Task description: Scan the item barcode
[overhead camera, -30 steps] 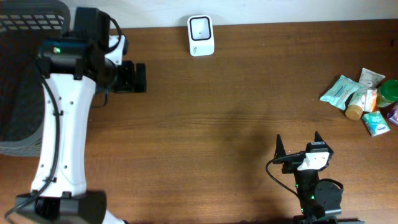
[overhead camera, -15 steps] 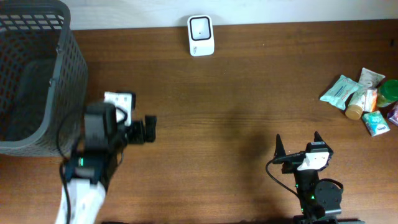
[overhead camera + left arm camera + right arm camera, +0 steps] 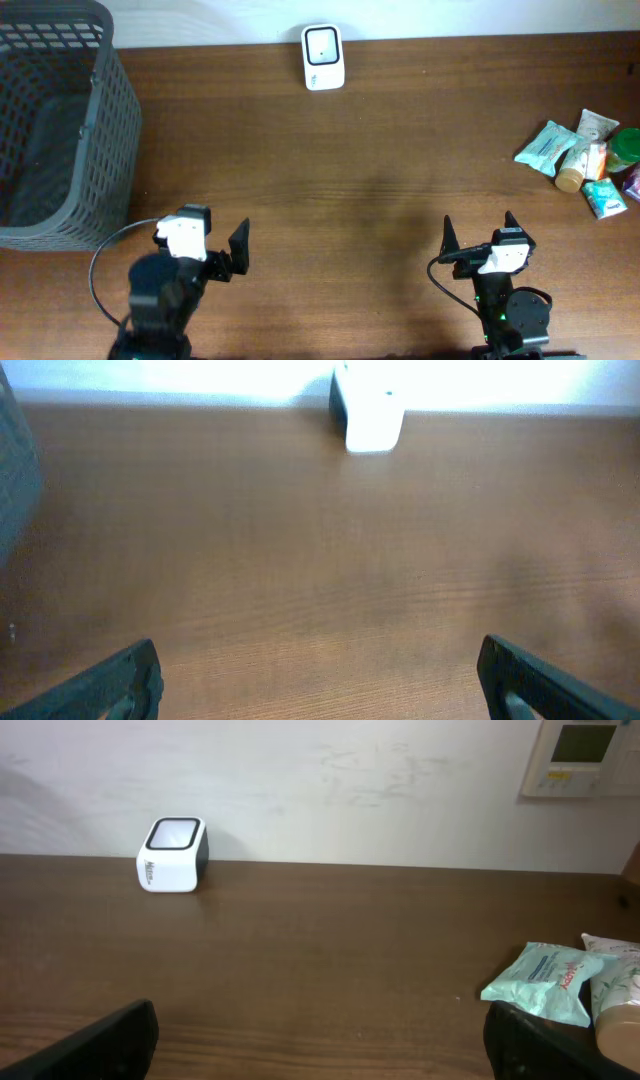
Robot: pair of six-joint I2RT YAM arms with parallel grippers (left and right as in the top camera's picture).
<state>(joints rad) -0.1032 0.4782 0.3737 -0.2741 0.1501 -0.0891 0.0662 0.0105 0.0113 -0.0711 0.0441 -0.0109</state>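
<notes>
- The left gripper [image 3: 232, 255] is seen spread wide and empty near the front edge of the surface [image 3: 380, 170], left of centre; only its two dark fingertips [image 3: 120, 680] show at the bottom corners of the left wrist view.
- The right gripper [image 3: 478, 232] is likewise spread wide and empty near the front edge, right of centre, with nothing between its jaws.
- The items to be scanned lie in a small cluster at the right edge of the surface: a teal wipes packet [image 3: 545, 147], a white tube [image 3: 596, 124], a green-lidded container [image 3: 627, 144] and further small packs; no barcodes can be made out.
- The white barcode scanner [image 3: 323, 57] stands at the back edge, near the middle, well apart from both grippers.
- A risk is judged in the crowding: neighbours could be knocked off the right edge while one item is picked out.
- A soft packet could be crumpled or could slip when grasped, and its barcode could end up turned away from the scanner window.
- A grey mesh basket [image 3: 60, 120] occupies the back left corner; it could be clipped by the left arm on a wide swing.
- The surface is dark brown wood grain, bare between the things, and a plain pale wall with a control panel [image 3: 585, 755] stands behind it.
</notes>
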